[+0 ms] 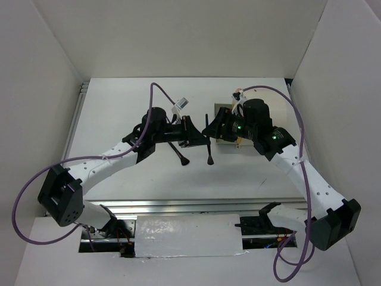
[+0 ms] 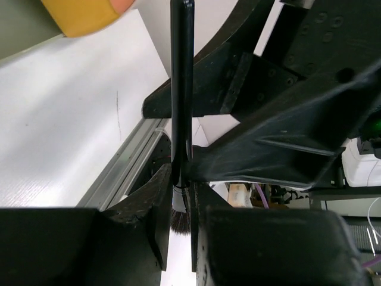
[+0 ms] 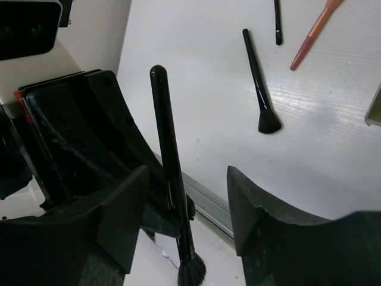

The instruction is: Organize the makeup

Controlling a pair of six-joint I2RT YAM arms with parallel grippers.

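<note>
My left gripper (image 1: 199, 138) (image 2: 182, 186) is shut on a black brush (image 2: 181, 89) and holds it roughly level above the table, bristles toward the near edge. My right gripper (image 1: 218, 128) (image 3: 183, 179) is open, and this brush (image 3: 169, 161) is between its fingers, close to the left finger (image 3: 122, 208) but not gripped. A second black brush (image 3: 260, 89) (image 1: 178, 152) lies on the table. A thin black stick (image 3: 277, 24) and an orange-pink stick (image 3: 312, 33) lie beyond it. The dark grey tube and the pink-tipped applicator are out of view.
A cream box (image 1: 226, 143) stands under my right gripper at the back right. Its grey edge (image 3: 375, 107) shows in the right wrist view. An orange rounded thing (image 2: 89, 15) sits at the top of the left wrist view. A metal rail (image 1: 178, 205) runs along the table's near edge.
</note>
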